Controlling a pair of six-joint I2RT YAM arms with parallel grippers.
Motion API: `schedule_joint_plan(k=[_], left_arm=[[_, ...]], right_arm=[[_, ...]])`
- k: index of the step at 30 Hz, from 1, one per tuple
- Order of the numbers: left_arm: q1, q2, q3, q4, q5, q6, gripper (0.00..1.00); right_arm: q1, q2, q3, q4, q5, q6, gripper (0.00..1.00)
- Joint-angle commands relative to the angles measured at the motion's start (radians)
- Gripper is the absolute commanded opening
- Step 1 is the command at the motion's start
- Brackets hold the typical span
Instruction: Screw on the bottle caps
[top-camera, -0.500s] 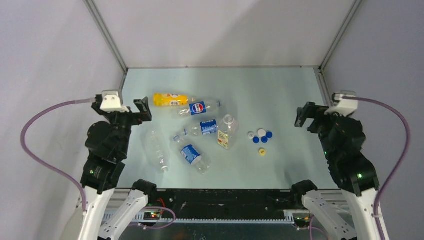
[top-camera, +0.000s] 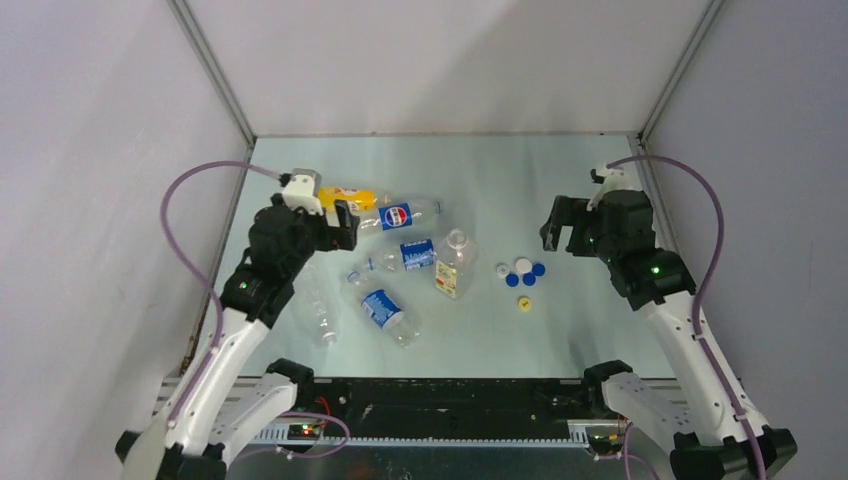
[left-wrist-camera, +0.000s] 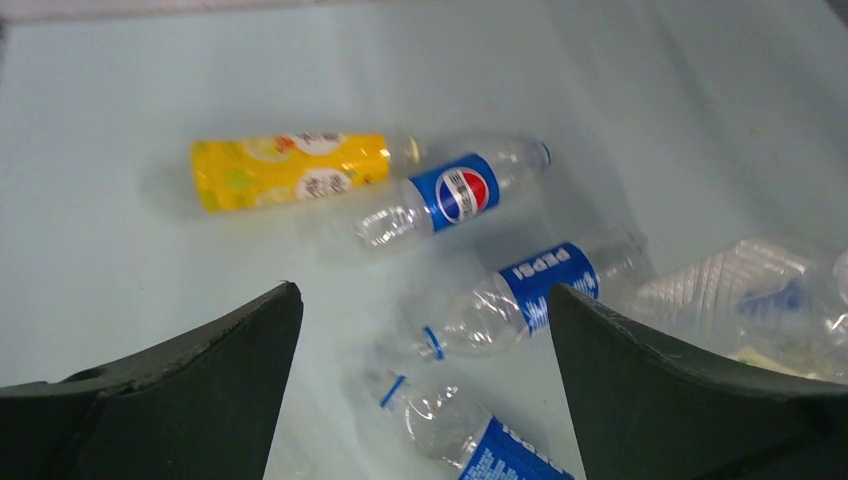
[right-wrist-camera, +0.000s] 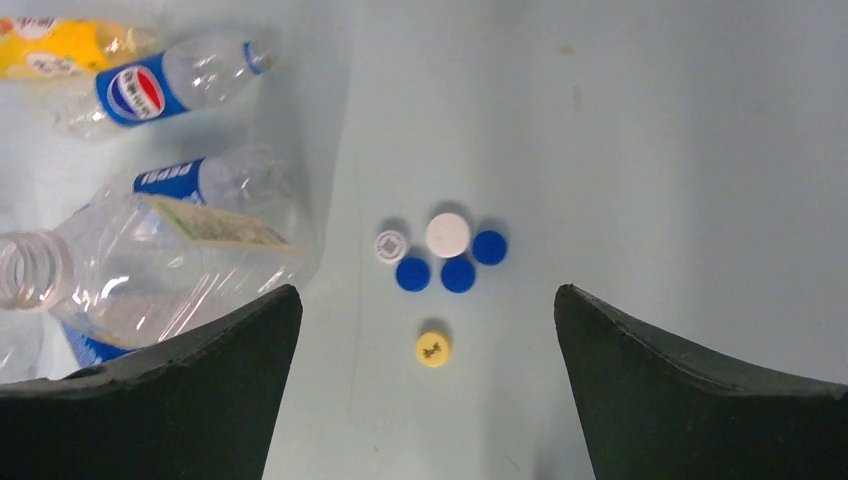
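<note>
A pale blue-green desk (top-camera: 560, 180) (matte, with soft shadows on it) is boxed in by plain grey-white walls (top-camera: 440, 60) at the back and on both sides, two slanting metal posts (top-camera: 212, 75) standing at its far corners and a black rail (top-camera: 450, 395) running along its near edge.

On table (top-camera: 560, 180), bottles (top-camera: 417, 254) lay clustered left of centre; bottle caps (top-camera: 523, 266) sat grouped to their right, one cap nearest front.
</note>
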Motion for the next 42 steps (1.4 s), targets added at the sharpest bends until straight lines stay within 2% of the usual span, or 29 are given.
schedule_joint_plan(k=[1,4,8,13,25,35,42], left_arm=[[-0.032,0.062,-0.022,0.089,0.115,-0.042,1.00],[-0.083,0.102,-0.031,0.103,0.109,-0.019,1.00],[-0.128,0.129,-0.035,0.108,0.082,0.021,1.00],[-0.136,0.135,-0.050,0.126,0.065,0.037,1.00],[-0.136,0.164,-0.079,0.150,0.006,0.055,1.00],[-0.136,0.158,-0.095,0.176,0.010,0.048,1.00],[-0.136,0.148,-0.101,0.186,0.026,0.039,1.00]], right_arm=[[-0.020,0.034,-0.072,0.160,-0.174,-0.031,1.00],[-0.016,0.150,-0.065,0.168,-0.158,-0.035,1.00],[-0.002,0.324,-0.014,0.131,-0.075,-0.022,0.94],[0.030,0.484,0.045,0.115,0.003,-0.001,0.86],[0.060,0.814,0.186,0.098,0.038,0.059,0.72],[0.064,0.948,0.208,0.084,0.024,0.086,0.65],[0.068,0.951,0.196,0.055,0.013,0.077,0.62]])
